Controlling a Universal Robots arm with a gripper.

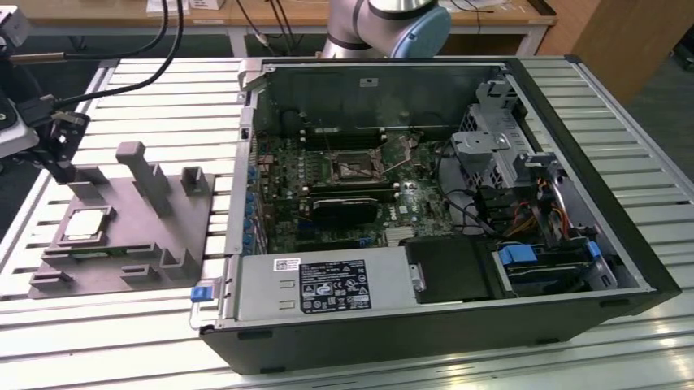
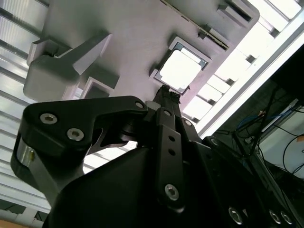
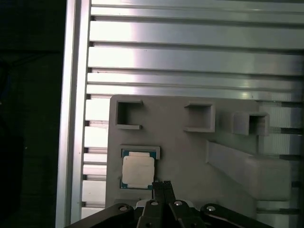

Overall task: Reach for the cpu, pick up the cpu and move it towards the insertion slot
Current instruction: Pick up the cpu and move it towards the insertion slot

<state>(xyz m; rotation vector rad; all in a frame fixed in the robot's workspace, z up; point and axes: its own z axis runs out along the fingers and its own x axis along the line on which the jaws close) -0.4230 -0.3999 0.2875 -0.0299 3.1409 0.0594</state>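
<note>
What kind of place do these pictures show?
Probably a robotics lab or test workshop: a robot arm stands at a slatted metal table, which carries an open computer case and a grey fixture holding the cpu.

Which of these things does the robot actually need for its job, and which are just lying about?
Needed: cpu, insertion slot, gripper.
Lying about: grey fixture, power supply, cables, table.

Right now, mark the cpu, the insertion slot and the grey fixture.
cpu [image 3: 137,172]: first wrist view, centre of its pale metal top.
insertion slot [image 1: 355,169]: exterior view, middle of the dark socket.
grey fixture [image 1: 136,240]: exterior view, bare base plate.
</note>
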